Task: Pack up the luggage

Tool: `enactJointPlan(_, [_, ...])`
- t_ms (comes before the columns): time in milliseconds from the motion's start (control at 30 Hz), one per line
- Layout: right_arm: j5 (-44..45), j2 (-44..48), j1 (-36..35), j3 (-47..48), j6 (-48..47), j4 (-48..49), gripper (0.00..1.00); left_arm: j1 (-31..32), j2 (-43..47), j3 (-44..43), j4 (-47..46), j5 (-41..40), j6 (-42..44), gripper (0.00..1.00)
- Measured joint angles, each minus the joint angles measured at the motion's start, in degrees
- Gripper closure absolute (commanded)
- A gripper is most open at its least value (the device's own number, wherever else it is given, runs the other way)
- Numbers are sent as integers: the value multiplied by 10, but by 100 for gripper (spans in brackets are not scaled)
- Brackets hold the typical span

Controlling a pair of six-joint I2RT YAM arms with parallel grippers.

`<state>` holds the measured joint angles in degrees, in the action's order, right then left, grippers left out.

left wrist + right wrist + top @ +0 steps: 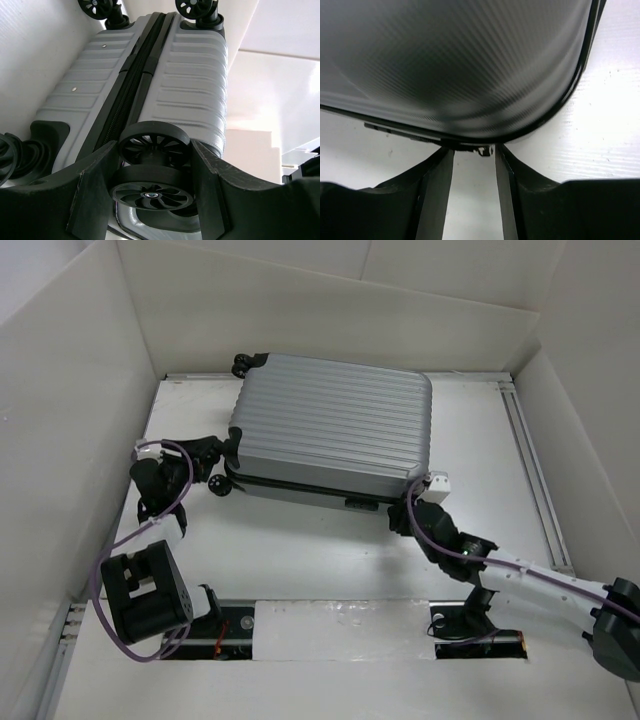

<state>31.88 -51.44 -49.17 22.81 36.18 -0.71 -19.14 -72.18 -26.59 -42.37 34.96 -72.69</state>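
The luggage lies flat on the white table, ribbed silver shell up and both halves closed together, its wheels pointing to my left and the far corner. It sits out in the middle, well within reach of both my arms.

Left side first: my left gripper is clamped round a spinner wheel at the near-left corner. From the wrist view the black wheel fills the gap, with a finger pressed to each flank. I read that as an anchor. A hard case like this would likely skate on a smooth top, so pinning one corner keeps it from swinging when the other end is tugged.

Over to the right: my right gripper is at the near-right corner, held above the table, jaws parted and holding nothing. Just at the fingertips, under the dark curve of the shell, a small metal tab pokes out from the black seam. It looks like a zip pull, though it is too small to be sure. The fingers straddle the spot without closing on it.

My call is that we are late in the job: lid down, seam being closed. Next comes a careful pinch on that tab, and it is tiny, so slipping off is the risk.
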Motion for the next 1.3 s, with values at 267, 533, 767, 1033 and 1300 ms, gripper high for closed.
enactJointPlan(267, [39,-31,0,-1,-19,43,66,0,-2,-8,3,0,3,100])
enactJointPlan(533, [87,-47,0,-24,-28,103,91,0,-2,-8,3,2,3,100])
enactJointPlan(767, [97,-50,0,-28,-30,127,100,0,-1,-8,3,3,4,100])
enactJointPlan(1033, [60,-46,-37,-30,5,153,100,17,8,-8,2,-32,6,100])
enactJointPlan(1300, [24,-250,-142,137,20,139,100,67,54,0,4,-109,-15,100])
